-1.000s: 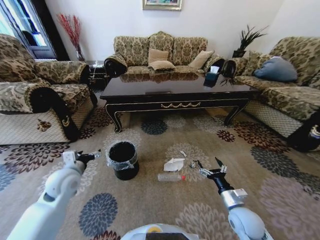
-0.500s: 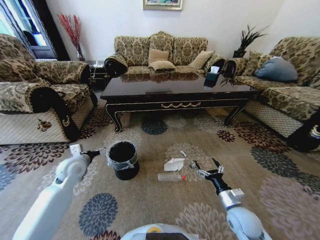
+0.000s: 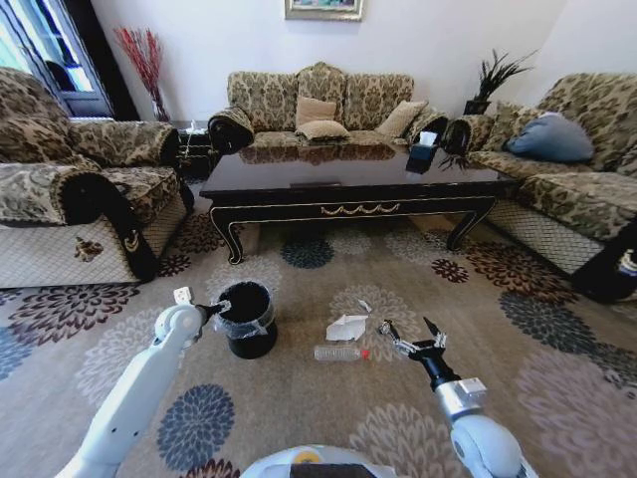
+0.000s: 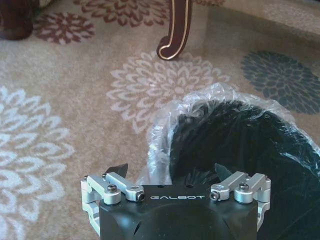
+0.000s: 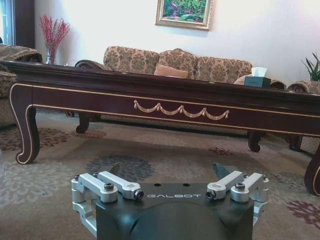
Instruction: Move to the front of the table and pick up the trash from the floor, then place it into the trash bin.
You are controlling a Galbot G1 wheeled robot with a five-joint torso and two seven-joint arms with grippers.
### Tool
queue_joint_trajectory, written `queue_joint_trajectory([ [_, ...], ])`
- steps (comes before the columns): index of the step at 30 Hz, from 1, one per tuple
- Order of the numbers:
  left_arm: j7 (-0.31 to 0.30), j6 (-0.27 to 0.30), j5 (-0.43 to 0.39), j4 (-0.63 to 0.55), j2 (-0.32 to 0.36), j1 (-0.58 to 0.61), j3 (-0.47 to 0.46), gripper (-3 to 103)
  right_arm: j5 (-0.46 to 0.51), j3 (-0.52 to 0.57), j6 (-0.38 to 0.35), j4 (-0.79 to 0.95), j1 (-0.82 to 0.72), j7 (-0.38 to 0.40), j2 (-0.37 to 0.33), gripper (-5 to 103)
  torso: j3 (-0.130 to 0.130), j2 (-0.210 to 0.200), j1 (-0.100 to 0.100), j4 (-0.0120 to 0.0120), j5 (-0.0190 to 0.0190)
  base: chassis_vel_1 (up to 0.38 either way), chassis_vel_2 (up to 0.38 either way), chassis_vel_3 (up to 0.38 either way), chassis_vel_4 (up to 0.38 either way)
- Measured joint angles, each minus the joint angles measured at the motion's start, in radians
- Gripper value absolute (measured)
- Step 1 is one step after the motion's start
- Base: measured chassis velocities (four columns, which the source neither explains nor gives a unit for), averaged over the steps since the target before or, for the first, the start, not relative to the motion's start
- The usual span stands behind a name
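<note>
The dark glossy table [image 3: 348, 184] stands ahead, and its gold-trimmed apron [image 5: 180, 109] fills the right wrist view. On the carpet in front lie a crumpled white wrapper [image 3: 346, 327] and a clear bottle [image 3: 340, 353] with a red cap. The black trash bin [image 3: 245, 317] with its clear liner stands to their left. My left gripper [image 3: 212, 310] is open at the bin's left rim, and the left wrist view shows the gripper [image 4: 170, 171] just over the liner edge of the bin [image 4: 240, 145]. My right gripper [image 3: 408, 336] hangs open just right of the bottle, nothing between its fingers [image 5: 116, 169].
Patterned sofas stand on the left [image 3: 70, 189], at the back [image 3: 323, 105] and on the right [image 3: 567, 169]. A dark tissue box [image 3: 423, 151] sits on the table. A curved table leg [image 4: 176, 30] stands beyond the bin. Open flowered carpet lies around the trash.
My left arm has swung rightward and its gripper has come down to the bin's left rim. The right gripper has barely moved. The trash lies where it was.
</note>
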Motion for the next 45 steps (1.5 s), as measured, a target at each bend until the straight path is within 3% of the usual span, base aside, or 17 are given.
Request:
queue_joint_trajectory([
  [4,-0.015,0.000,-0.013,0.045,-0.018,-0.030,0.019,98,-0.001,0.000,0.002,-0.003,-0.003,0.001,0.002,100,0.000,0.000,0.000,0.0000,0.0000,0.000,0.000,0.000,0.000],
  [10,-0.033,-0.001,-0.030,0.084,-0.036,-0.053,0.031,87,-0.001,0.000,0.003,-0.009,-0.003,0.003,0.003,100,0.000,0.000,0.000,0.0000,0.0000,0.000,0.000,0.000,0.000],
  [17,-0.049,-0.001,-0.057,0.091,-0.039,-0.043,0.027,56,-0.002,-0.004,0.005,-0.016,0.004,0.006,-0.002,100,0.000,0.000,0.000,0.0002,0.0001,0.000,0.000,0.000,0.000],
  [20,-0.050,-0.001,-0.060,0.094,-0.037,-0.042,0.024,50,-0.002,-0.007,0.005,-0.017,0.007,0.007,-0.002,100,0.000,0.000,0.000,0.0004,0.0000,0.000,0.000,0.000,0.000],
  [23,-0.050,-0.001,-0.065,0.095,-0.033,-0.034,0.014,34,-0.002,-0.010,0.007,-0.020,0.005,0.008,0.003,100,0.000,0.000,0.000,0.0001,0.0000,0.000,0.000,0.000,0.000],
  [25,-0.050,-0.001,-0.065,0.095,-0.031,-0.030,0.009,34,-0.003,-0.011,0.008,-0.022,0.004,0.008,0.005,100,0.000,0.000,0.000,0.0000,-0.0001,0.000,0.000,0.000,0.000],
  [30,-0.050,-0.002,-0.065,0.086,-0.020,-0.005,-0.011,7,-0.003,-0.015,0.010,-0.025,0.008,0.008,0.004,100,0.000,0.000,0.000,0.0001,-0.0001,0.000,0.000,0.000,0.000],
  [40,-0.047,-0.001,-0.074,0.041,0.014,0.044,-0.051,0,0.002,-0.017,0.008,-0.025,0.011,0.009,-0.012,100,0.000,0.000,0.000,-0.0003,-0.0005,0.000,0.000,0.000,0.000],
  [45,-0.048,0.000,-0.111,-0.035,0.065,0.107,-0.092,0,0.008,-0.010,0.002,-0.025,0.017,0.002,-0.059,100,0.000,0.000,0.000,0.0002,-0.0004,0.000,0.000,0.000,0.000],
])
